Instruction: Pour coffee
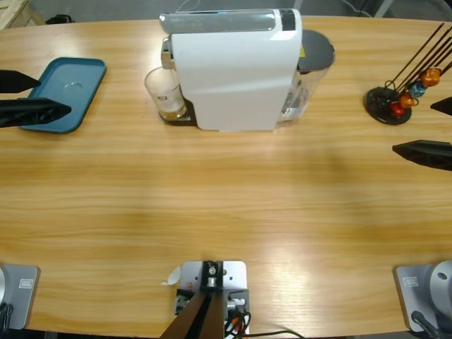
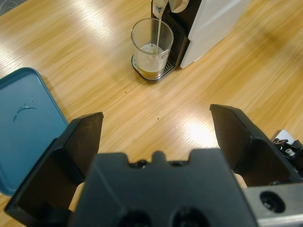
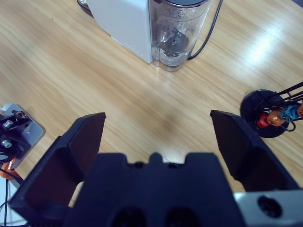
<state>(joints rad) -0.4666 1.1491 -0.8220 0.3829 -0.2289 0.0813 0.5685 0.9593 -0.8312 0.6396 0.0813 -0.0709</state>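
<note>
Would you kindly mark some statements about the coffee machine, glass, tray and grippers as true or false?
1. The clear glass tumbler stands on the white coffee machine's drip tray. True.
2. The tumbler is full to the brim. False: only a shallow layer of amber-brown coffee lies at the bottom.
3. The left gripper holds the tumbler. False: its jaws are open and empty, apart from the glass.
4. The teal plastic tray carries a cup. False: no cup stands on it.
5. The right gripper is open. True.

Bare wood between left pincer (image 2: 156, 137) and glass (image 2: 152, 47) under spout.
</note>
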